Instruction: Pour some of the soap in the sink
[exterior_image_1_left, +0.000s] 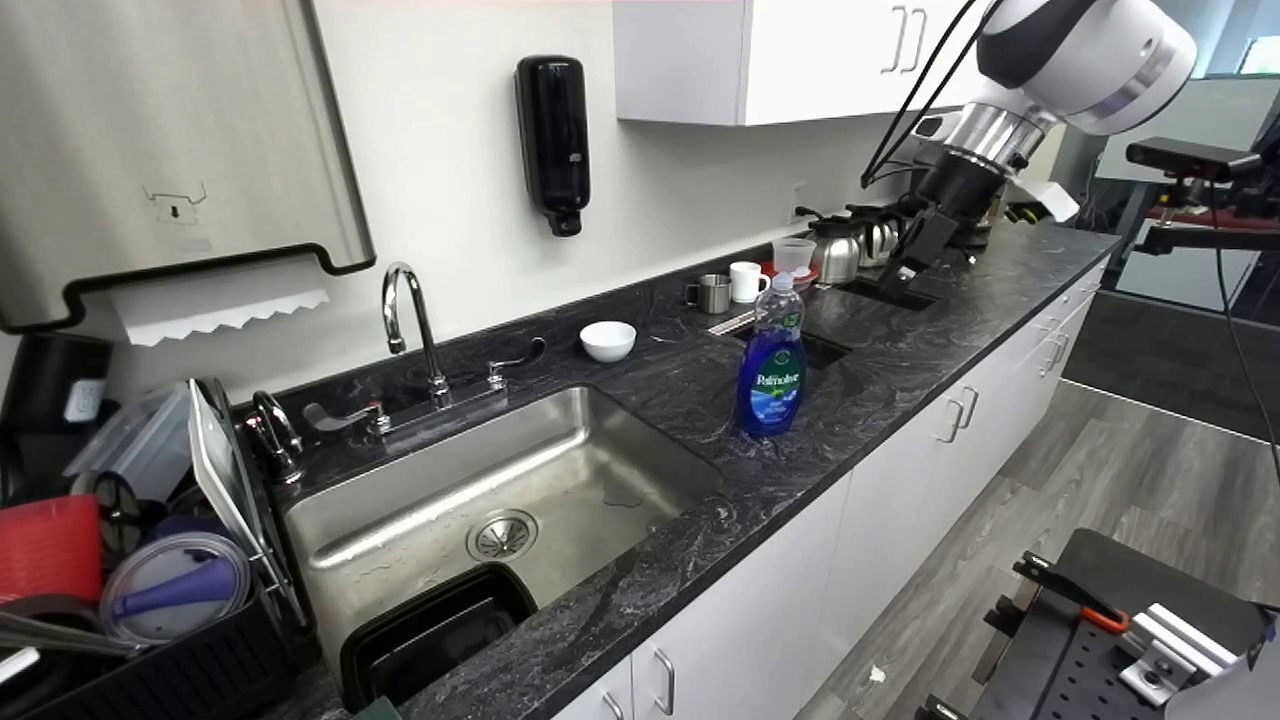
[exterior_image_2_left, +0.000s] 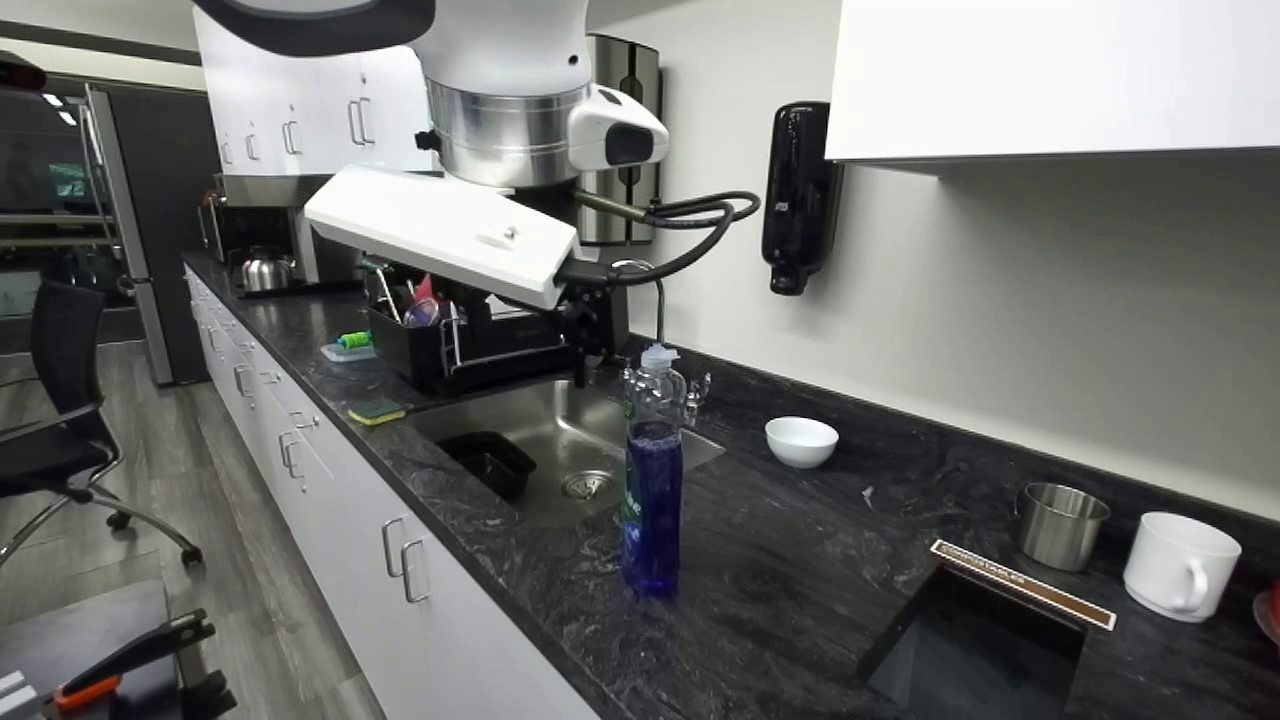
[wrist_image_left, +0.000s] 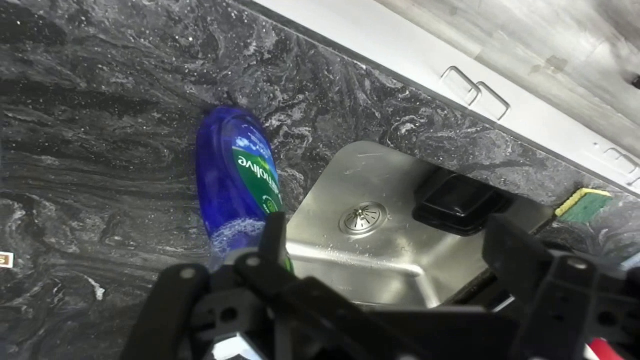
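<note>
While the gripper (wrist_image_left: 392, 245) has its fingers (wrist_image_left: 274, 237) spread wide along the bottom of the wrist view, the blue soap bottle (wrist_image_left: 220, 165) stands upright on the dark counter (wrist_image_left: 125, 125), left of center, its top hidden behind one finger. Beside it, toward the right, lies the steel sink (wrist_image_left: 380, 175) with a black tub (wrist_image_left: 460, 200) inside. A yellow-and-green sponge (wrist_image_left: 585, 205) sits near the right edge. In an exterior view, a white bowl (exterior_image_1_left: 607, 341) rests near the frame's center.
</note>
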